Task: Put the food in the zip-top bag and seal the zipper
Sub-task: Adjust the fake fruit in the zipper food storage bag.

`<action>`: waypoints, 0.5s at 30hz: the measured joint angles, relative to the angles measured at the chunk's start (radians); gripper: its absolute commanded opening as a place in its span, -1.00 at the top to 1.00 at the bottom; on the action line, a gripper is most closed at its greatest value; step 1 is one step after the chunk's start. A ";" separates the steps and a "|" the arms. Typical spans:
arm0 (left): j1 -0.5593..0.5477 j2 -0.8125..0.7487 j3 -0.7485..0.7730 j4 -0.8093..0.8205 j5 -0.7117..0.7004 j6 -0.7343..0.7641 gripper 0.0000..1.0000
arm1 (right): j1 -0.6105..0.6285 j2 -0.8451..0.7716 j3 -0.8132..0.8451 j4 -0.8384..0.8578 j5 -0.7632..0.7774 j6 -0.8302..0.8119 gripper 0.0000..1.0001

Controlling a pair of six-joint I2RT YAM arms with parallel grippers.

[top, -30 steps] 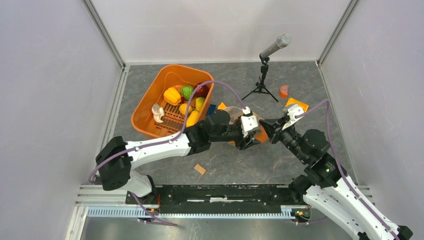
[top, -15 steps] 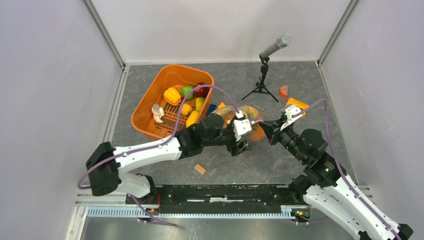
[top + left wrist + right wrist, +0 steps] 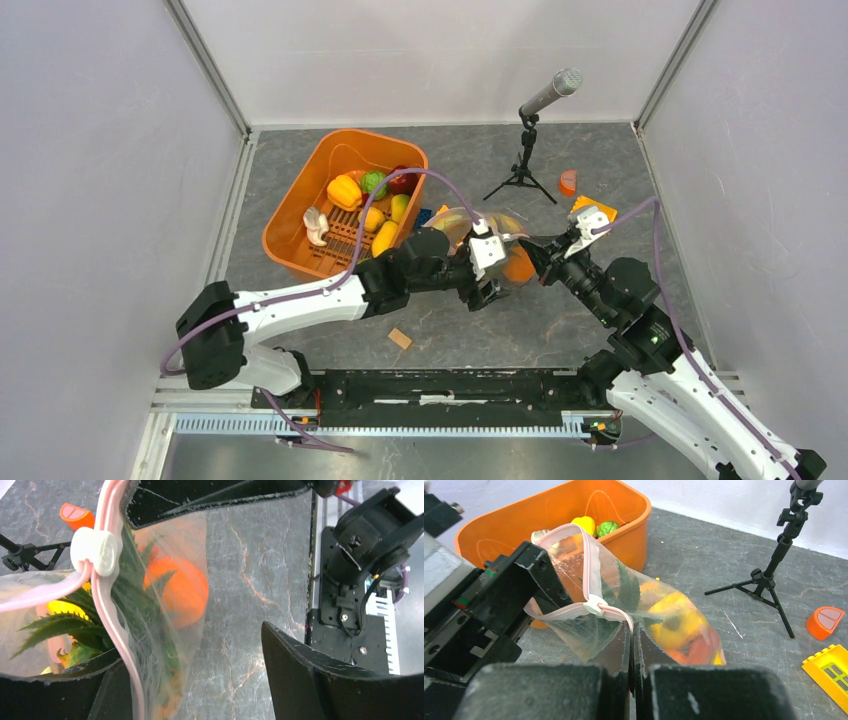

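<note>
The clear zip-top bag (image 3: 589, 630) hangs between my two grippers, its mouth partly open. Its pink zipper (image 3: 102, 615) carries a white slider (image 3: 95, 550). Inside are food pieces: pineapple leaves (image 3: 135, 600), an orange piece (image 3: 182, 592) and a yellow one (image 3: 674, 614). My right gripper (image 3: 631, 630) is shut on the zipper strip just beside the slider (image 3: 595, 605). My left gripper (image 3: 192, 650) is open, with the bag's edge lying against its left finger and bare floor in the gap. More food (image 3: 344, 190) sits in the orange tub (image 3: 290, 215).
A microphone on a tripod (image 3: 525, 160) stands behind the bag. An orange slice piece (image 3: 568, 182) and a yellow building block (image 3: 592, 208) lie at the right. A small wooden block (image 3: 400, 338) lies near the front. The left arm crosses in front of the tub.
My left gripper's jaws have opened wider and the left arm has drawn back a little to the left. The right gripper keeps its hold on the zipper strip.
</note>
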 measured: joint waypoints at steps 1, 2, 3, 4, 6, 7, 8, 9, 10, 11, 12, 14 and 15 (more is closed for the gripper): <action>0.000 0.011 -0.002 0.022 0.001 -0.006 -0.54 | -0.002 0.000 0.000 0.000 0.000 0.000 1.00; 0.000 0.021 -0.005 0.048 0.001 -0.014 -0.54 | -0.002 0.000 0.001 0.000 -0.001 0.000 1.00; 0.000 0.027 -0.009 0.069 0.002 -0.023 -0.54 | -0.002 0.000 0.001 0.000 -0.002 0.001 1.00; 0.000 0.030 -0.014 0.092 0.002 -0.032 -0.54 | -0.002 -0.003 0.001 0.000 -0.002 0.002 1.00; 0.000 0.031 -0.023 0.133 0.002 -0.050 -0.54 | -0.002 -0.009 0.001 0.000 -0.002 0.005 1.00; 0.000 0.031 -0.026 0.158 0.002 -0.063 -0.54 | -0.002 -0.013 0.001 0.001 -0.002 0.008 1.00; 0.000 0.030 -0.030 0.179 0.002 -0.072 -0.54 | -0.002 -0.016 0.001 0.001 -0.002 0.010 1.00; 0.000 0.028 -0.034 0.197 0.003 -0.079 -0.54 | -0.002 -0.018 0.001 0.001 -0.002 0.011 1.00; 0.000 0.026 -0.037 0.219 0.003 -0.087 -0.54 | -0.002 -0.019 0.001 0.002 -0.002 0.012 1.00; 0.000 0.025 -0.037 0.225 0.004 -0.088 -0.54 | -0.002 -0.021 0.001 0.003 -0.004 0.015 1.00; 0.000 0.025 -0.038 0.235 0.009 -0.090 -0.54 | -0.002 -0.022 0.002 0.005 -0.005 0.018 1.00; 0.000 0.027 -0.038 0.247 0.026 -0.096 -0.54 | -0.003 -0.021 0.003 0.012 -0.009 0.021 1.00; 0.000 0.032 -0.038 0.259 0.037 -0.100 -0.52 | -0.003 -0.020 0.003 0.017 -0.010 0.023 1.00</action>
